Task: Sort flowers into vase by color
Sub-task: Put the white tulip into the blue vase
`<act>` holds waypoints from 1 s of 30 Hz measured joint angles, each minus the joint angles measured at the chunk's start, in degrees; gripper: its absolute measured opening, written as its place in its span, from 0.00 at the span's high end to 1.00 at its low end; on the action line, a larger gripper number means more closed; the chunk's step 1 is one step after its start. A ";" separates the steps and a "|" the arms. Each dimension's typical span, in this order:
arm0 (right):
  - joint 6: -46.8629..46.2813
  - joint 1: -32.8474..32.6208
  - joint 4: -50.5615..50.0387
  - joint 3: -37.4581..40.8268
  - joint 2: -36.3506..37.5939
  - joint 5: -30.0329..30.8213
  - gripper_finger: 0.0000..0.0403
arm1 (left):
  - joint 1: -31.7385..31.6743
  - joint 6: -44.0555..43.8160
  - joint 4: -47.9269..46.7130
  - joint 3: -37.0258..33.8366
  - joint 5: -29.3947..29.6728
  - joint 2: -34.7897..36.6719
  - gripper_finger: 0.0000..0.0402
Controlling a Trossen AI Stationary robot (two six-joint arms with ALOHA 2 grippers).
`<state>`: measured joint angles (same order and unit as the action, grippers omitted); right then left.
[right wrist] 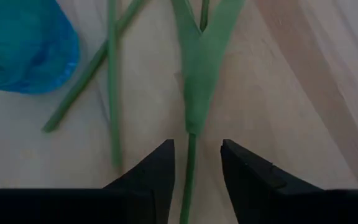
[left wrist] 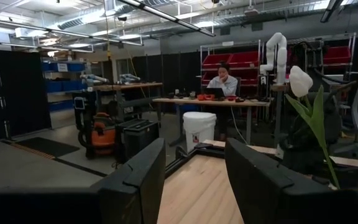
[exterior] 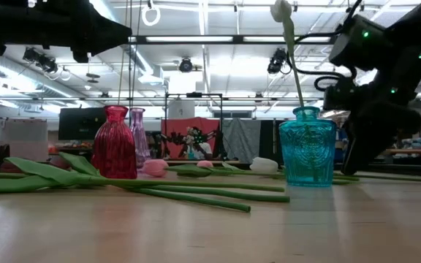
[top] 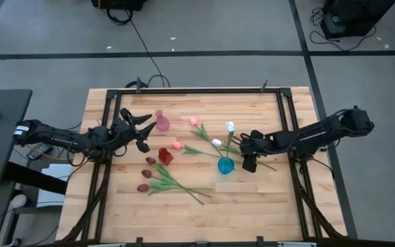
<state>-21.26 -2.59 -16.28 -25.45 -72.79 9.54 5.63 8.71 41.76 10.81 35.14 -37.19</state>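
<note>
Three small glass vases stand on the pale wooden plank counter (top: 115, 206): a ribbed red vase (top: 165, 156), a slimmer pink vase (top: 162, 122) and a squat, patterned blue vase (top: 225, 165). In the low view all three look translucent and embossed, narrowing to a neck.

Seven flowers can be counted, all artificial tulips with thin green stems and long flat leaves. One white tulip (exterior: 282, 10) stands upright in the blue vase, its head high above the rim. A second white tulip (top: 216, 143) lies on the counter just beside that vase. Two pink tulips lie near the middle, one (top: 193, 121) farther back and one (top: 177, 145) close to the red vase. Three dark maroon tulips (top: 143, 187) lie in a loose fan in front of the red vase, their stems running toward the counter's right side.

The right claw (right wrist: 196, 163) is low over the counter just right of the blue vase, its two dark wedge-shaped fingers parted on either side of a green stem (right wrist: 189, 177) where a broad leaf tapers into it; whether they pinch it cannot be told. The left claw (top: 145, 125) hangs released at the counter's left, near the pink vase, holding nothing.
</note>
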 joint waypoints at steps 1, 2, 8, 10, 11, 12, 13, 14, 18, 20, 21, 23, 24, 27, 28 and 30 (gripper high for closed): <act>0.00 0.23 0.25 0.00 -0.83 -0.12 0.66 | -0.02 0.00 0.00 0.00 0.00 0.00 0.57; 0.00 0.47 0.31 0.00 -1.63 -0.18 0.67 | 0.00 0.00 0.00 0.00 0.00 0.00 0.57; 0.00 1.85 1.61 -0.57 -4.29 -1.08 0.74 | -0.01 0.00 -0.02 0.00 0.02 0.00 0.57; -0.09 2.43 1.45 -0.97 -4.40 -1.51 0.79 | -0.02 0.00 -0.02 0.00 0.14 0.00 0.57; -0.19 2.77 1.33 -1.15 -4.44 -1.63 0.83 | -0.01 0.00 -0.02 0.00 0.17 0.00 0.57; -0.19 3.11 1.20 -1.36 -4.46 -1.94 0.88 | -0.01 0.02 -0.04 0.00 0.20 0.00 0.57; -0.20 3.46 0.99 -1.57 -4.46 -2.23 0.93 | -0.01 0.02 -0.08 0.00 0.21 0.00 0.57; -0.19 3.77 0.83 -1.73 -4.40 -2.54 0.96 | -0.02 0.01 -0.10 0.00 0.22 0.00 0.57; -0.17 5.11 -1.95 -3.05 -2.32 -1.24 0.96 | -0.02 0.02 -0.16 0.00 0.24 0.00 0.57; -0.19 5.77 -3.43 -3.56 1.02 1.29 0.97 | -0.02 0.02 -0.32 0.00 0.24 0.00 0.57; -0.17 6.00 -3.89 -3.61 3.20 2.21 0.98 | -0.02 0.01 -0.37 0.00 0.24 0.00 0.57; -0.20 6.32 -5.64 -3.61 8.24 2.97 0.98 | 0.00 0.00 -0.42 0.00 0.24 0.00 0.57; -0.35 6.37 -6.54 -3.61 11.07 3.22 0.98 | -0.02 0.00 -0.42 0.00 0.25 0.00 0.57; -1.45 5.42 -9.87 -3.63 20.02 6.82 0.98 | 0.00 0.02 -0.43 0.00 0.24 0.00 0.57; -1.57 4.61 -10.45 -3.63 22.96 8.52 0.98 | 0.00 0.00 -0.42 0.00 0.24 0.00 0.57; -0.86 2.70 -9.84 -3.63 29.18 10.90 0.98 | -0.02 0.00 -0.44 0.00 0.24 0.00 0.57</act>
<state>-22.12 0.10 -26.12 -29.08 -43.61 20.44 5.61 8.71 41.32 10.81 35.38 -37.19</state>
